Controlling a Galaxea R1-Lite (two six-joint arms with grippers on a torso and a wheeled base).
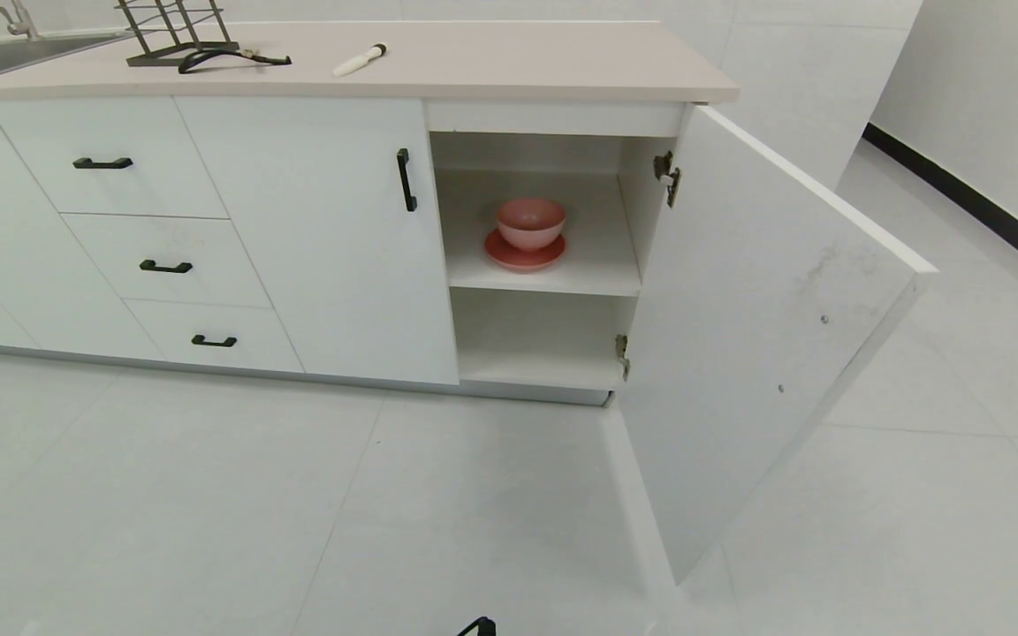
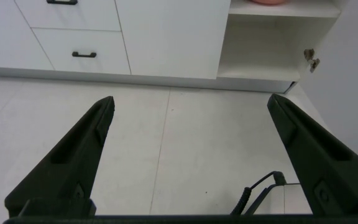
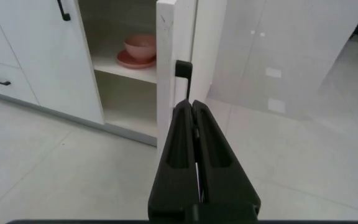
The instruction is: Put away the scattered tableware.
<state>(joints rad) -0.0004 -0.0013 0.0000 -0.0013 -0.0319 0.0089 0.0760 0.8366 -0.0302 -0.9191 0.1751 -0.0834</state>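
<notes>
White floor tiles are seen before an open cabinet, where a pink bowl is stacked on a pink plate on the upper shelf. Well apart, the left gripper is held wide open and empty; the right gripper is closed, empty, near the door edge.

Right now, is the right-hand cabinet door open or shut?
Open. The door stands swung out wide, both hinges exposed, and the pink bowl on its plate shows on the upper shelf inside.
</notes>
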